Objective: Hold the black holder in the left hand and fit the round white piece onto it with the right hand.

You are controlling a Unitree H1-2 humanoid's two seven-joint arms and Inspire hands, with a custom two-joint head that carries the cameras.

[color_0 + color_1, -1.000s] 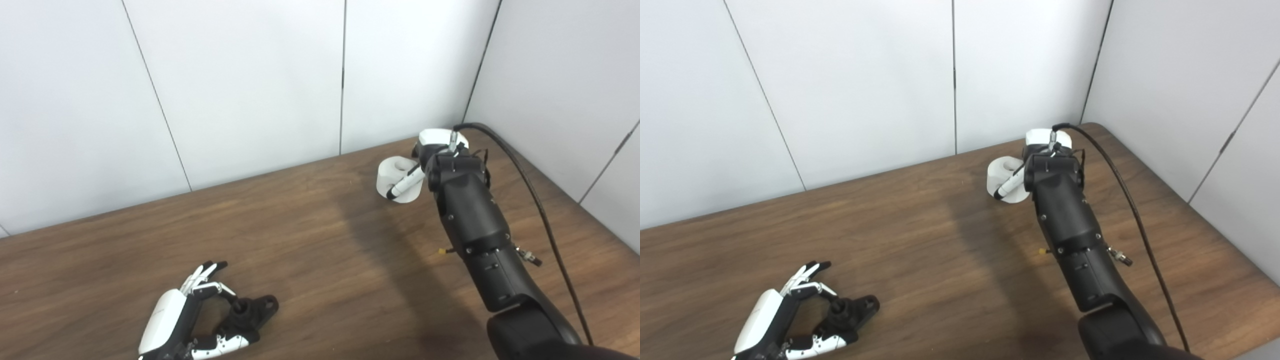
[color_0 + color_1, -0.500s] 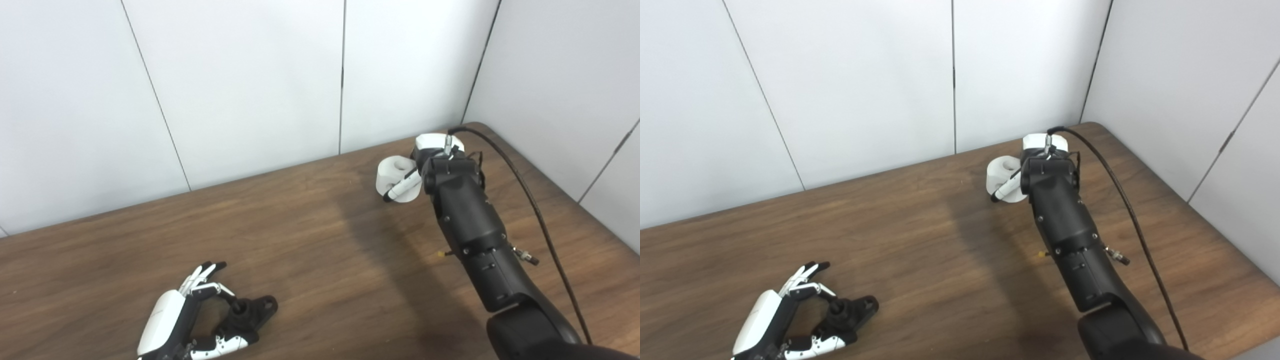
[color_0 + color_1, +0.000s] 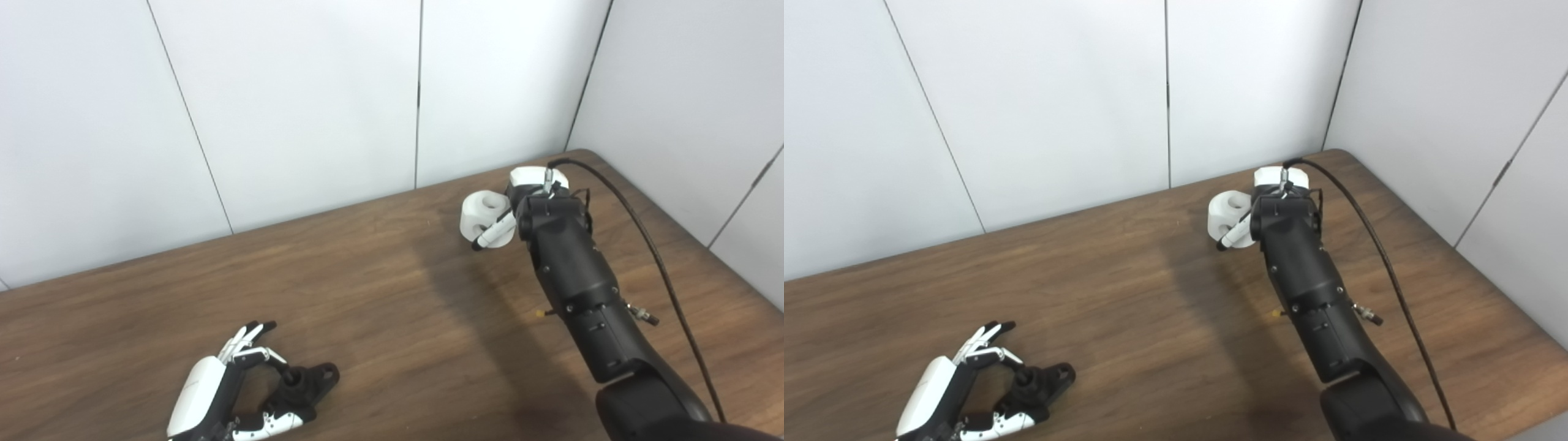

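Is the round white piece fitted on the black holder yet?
Not fitted. The round white piece is at the right hand; the black holder is in the left hand.

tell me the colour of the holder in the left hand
Black holder, clearest in the left eye view.

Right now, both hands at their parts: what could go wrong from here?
1. The right hand has fingers on the round white piece, but most of that hand is hidden behind its forearm, so grip quality is unverifiable; the piece could slip on lift.
2. The left hand holds the black holder between its thumb and fingers; it may skid away.
3. The parts are far apart, so alignment could drift in transit.
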